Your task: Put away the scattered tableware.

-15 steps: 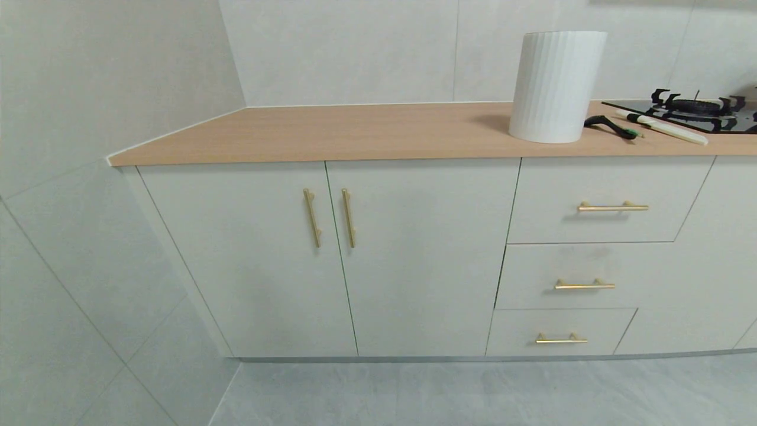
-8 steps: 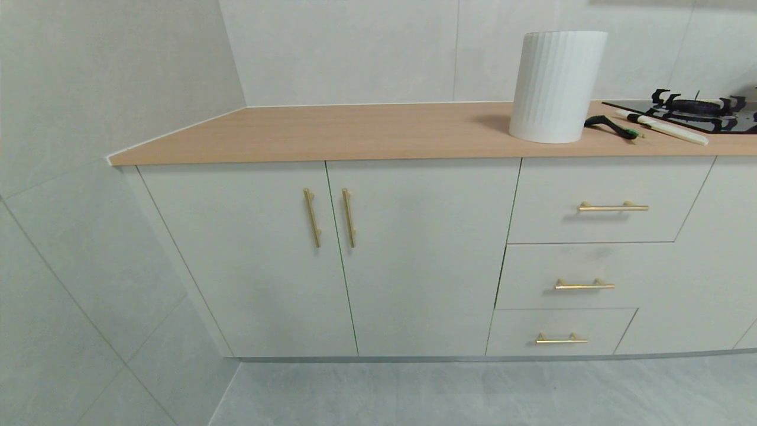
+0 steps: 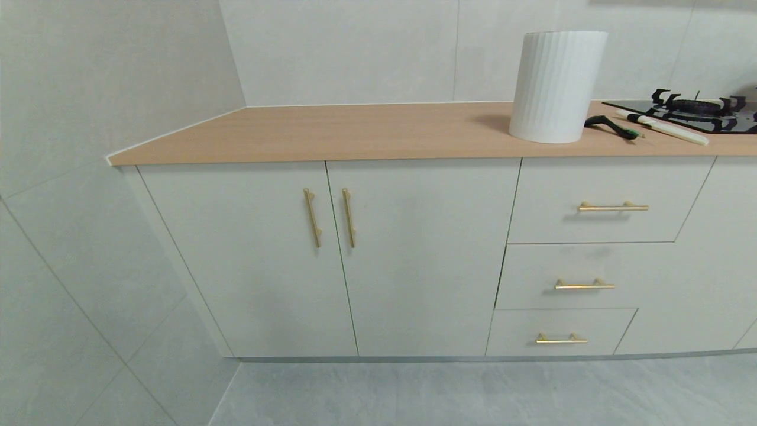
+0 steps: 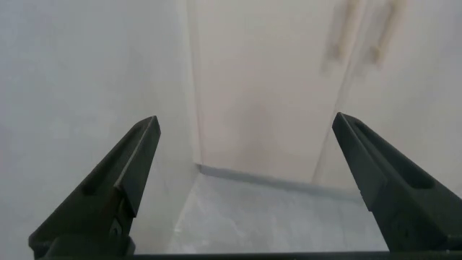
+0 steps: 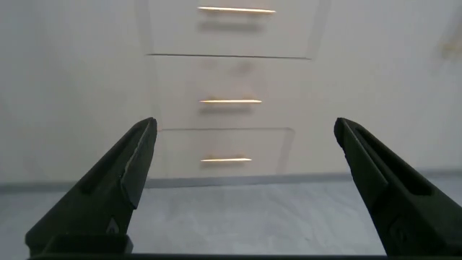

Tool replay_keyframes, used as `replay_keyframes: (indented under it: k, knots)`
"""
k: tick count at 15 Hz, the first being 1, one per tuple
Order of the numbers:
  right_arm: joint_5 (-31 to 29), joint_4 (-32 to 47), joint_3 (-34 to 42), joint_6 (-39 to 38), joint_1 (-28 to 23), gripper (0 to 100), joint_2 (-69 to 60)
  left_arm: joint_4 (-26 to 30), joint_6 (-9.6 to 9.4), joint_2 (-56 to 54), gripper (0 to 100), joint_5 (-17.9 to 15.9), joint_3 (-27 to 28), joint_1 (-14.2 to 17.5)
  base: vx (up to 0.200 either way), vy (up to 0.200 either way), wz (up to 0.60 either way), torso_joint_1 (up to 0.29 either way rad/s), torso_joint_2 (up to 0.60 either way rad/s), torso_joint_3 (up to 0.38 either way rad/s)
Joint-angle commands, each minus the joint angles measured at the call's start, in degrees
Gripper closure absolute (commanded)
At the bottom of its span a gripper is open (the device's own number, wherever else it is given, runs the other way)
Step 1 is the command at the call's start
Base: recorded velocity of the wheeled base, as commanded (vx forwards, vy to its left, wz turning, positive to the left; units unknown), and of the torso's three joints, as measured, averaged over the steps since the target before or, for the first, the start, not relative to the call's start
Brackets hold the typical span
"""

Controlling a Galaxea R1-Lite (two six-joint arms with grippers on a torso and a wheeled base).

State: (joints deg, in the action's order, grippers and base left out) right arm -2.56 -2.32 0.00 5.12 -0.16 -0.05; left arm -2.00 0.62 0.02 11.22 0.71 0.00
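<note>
A tall white ribbed holder stands upright on the wooden table, near the stove. Just beside it lie a black curved utensil with a green end and a long white utensil, at the stove's edge. The left gripper faces the cabinet doors, fingers spread and empty. The right gripper faces the drawers, fingers also spread and empty.

Ahead of me, on the right of the wooden counter, two utensils lie flat. A black-handled one with a green tip lies at the foot of the upright white ribbed holder. A long white one lies just beside it (one end at the hob's edge).
</note>
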Motion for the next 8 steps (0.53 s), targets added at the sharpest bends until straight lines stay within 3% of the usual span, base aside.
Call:
replay_keyframes:
  k: [1,2,4,8]
  knots:
    - [1.15,2.05,0.00,0.07,-0.02,0,0.22,0.15,0.61,-0.02,0,-2.95,-0.71,-0.09,0.000,0.000,0.00,0.000,0.00,0.000]
    - [1.51,1.09,0.00,0.07,0.07,0,0.22,1.30,0.52,-0.02,0,-5.85,-0.71,-0.09,0.000,0.000,0.00,0.000,0.00,0.000]
    - [2.21,1.09,0.00,0.07,0.07,0,0.22,1.82,-0.97,-0.02,0,-6.65,-0.71,-0.09,0.000,0.000,0.00,0.000,0.00,0.000]
    - [2.30,1.09,0.00,0.07,0.07,0,0.22,1.91,-2.03,-0.02,0,-7.17,-0.71,-0.09,0.000,0.000,0.00,0.000,0.00,0.000]
